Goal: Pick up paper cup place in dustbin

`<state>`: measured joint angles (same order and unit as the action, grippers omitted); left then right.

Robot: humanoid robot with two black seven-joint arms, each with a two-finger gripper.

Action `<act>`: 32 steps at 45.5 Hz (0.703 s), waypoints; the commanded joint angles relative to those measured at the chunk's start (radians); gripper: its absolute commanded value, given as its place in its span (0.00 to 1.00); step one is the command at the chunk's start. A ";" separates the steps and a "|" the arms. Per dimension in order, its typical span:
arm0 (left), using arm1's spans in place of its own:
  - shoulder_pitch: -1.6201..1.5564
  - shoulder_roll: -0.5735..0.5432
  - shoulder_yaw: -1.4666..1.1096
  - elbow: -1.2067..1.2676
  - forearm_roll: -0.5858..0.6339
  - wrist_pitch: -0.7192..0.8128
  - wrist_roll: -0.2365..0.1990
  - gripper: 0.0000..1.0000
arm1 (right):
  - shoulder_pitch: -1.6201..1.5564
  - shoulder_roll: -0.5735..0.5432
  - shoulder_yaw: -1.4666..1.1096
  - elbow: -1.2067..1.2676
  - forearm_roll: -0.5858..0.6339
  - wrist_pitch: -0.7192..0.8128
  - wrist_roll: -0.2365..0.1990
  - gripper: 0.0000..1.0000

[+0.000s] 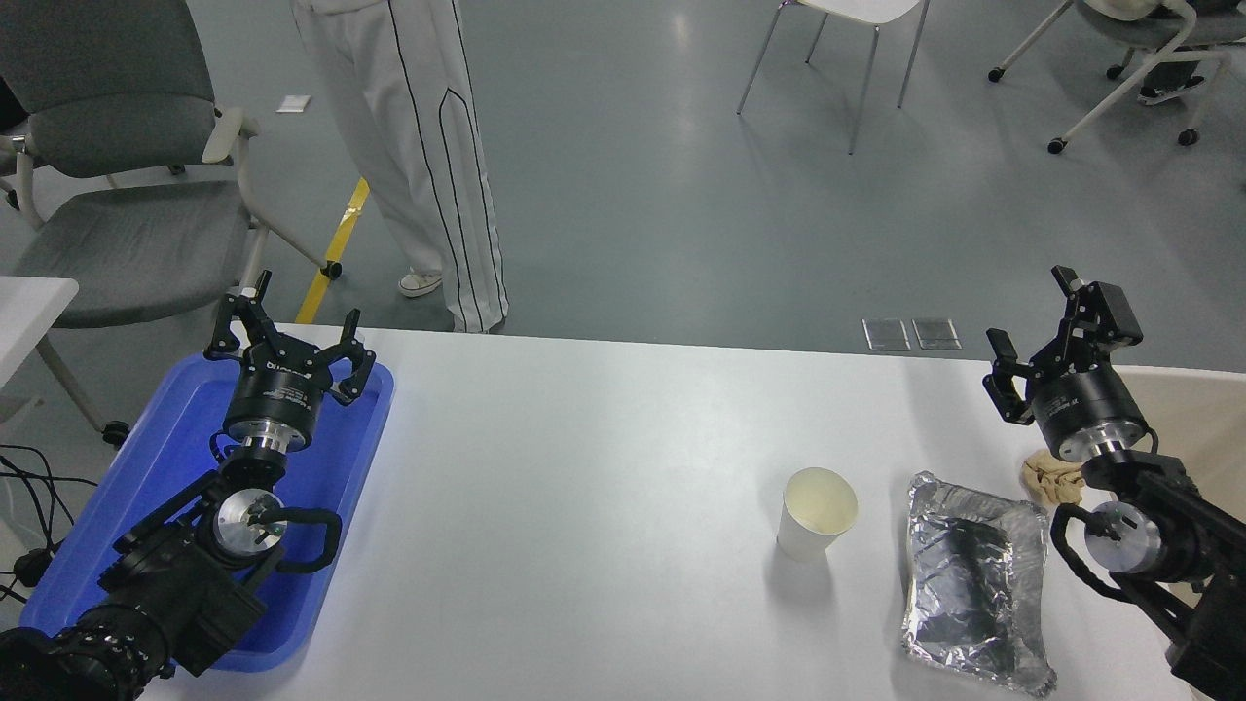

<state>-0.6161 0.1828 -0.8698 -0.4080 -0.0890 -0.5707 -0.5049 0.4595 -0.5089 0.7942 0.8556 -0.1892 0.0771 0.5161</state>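
Note:
The white paper cup [817, 512] stands upright on the white table [584, 487], right of centre, its cream inside showing. My right gripper [1032, 336] is open and empty near the table's far right edge, up and to the right of the cup and well apart from it. A corner of the beige dustbin [1192, 414] shows beyond the table's right edge, mostly hidden behind the right arm. My left gripper [287, 331] is open and parked over the blue tray [165, 458] at the lower left.
A crumpled silver foil pouch [973, 579] lies right of the cup. A small tan paper wad [1046, 475] lies beside the right arm. A person in white trousers [419, 146] stands beyond the far edge. Chairs stand on the grey floor.

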 commanded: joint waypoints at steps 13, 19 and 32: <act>0.001 0.000 0.000 0.000 0.000 0.000 0.000 1.00 | 0.096 -0.160 -0.309 0.083 0.089 -0.016 -0.156 1.00; 0.001 0.000 0.000 0.000 0.000 0.000 0.000 1.00 | 0.205 -0.233 -0.506 0.100 0.197 -0.011 -0.154 1.00; 0.001 0.000 0.000 0.000 0.000 0.000 0.000 1.00 | 0.366 -0.356 -0.774 0.198 0.206 0.003 -0.154 1.00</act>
<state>-0.6155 0.1825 -0.8698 -0.4083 -0.0889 -0.5709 -0.5044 0.6924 -0.7497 0.2496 0.9678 -0.0188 0.0722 0.3674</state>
